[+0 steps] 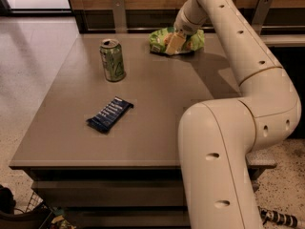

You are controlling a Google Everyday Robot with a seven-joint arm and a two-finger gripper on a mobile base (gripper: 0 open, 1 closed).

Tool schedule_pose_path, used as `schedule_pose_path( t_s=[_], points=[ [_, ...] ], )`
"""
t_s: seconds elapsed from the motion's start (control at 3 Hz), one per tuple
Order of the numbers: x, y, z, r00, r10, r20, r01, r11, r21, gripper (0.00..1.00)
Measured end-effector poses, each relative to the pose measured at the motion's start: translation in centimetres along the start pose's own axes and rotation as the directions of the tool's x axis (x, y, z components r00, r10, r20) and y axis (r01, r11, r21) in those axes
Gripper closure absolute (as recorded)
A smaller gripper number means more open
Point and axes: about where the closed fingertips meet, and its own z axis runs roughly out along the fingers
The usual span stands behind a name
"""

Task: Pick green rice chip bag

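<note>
The green rice chip bag (158, 40) lies crumpled and flat on the counter (157, 109), close to its far edge. The hand (172, 46) is down on top of the bag, roughly at its middle, with green showing on either side. I cannot tell whether the hand is wide, narrow or already gripping.

The main risk, as I judge it, is a poor grip. The bag looks glossy and slack, so the hand may catch only a loose fold of film. That fold could slide free on the lift and drop the bag back onto the counter. If the hand presses down or shoves rather than pinching, the bag could skid toward the far edge, which is very near. It might then go over or jam against whatever stands behind. A hard squeeze would likely crush the chips inside.

The arm (238, 46) reaches over the right side of the counter, so a sweeping retreat there meets nothing. The can (112, 60) stands upright, well apart toward the far left corner. The dark blue bar (109, 114) lies flat nearer the near left corner. Neither seems in danger.
</note>
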Motion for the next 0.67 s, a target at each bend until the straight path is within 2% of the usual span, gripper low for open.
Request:
schedule_pose_path(
  t_s=[0.67],
  points=[
    [-0.01,0.35,0.85,1.0,0.0,-0.002,0.0,0.9999,-0.012,1.0]
  ],
)
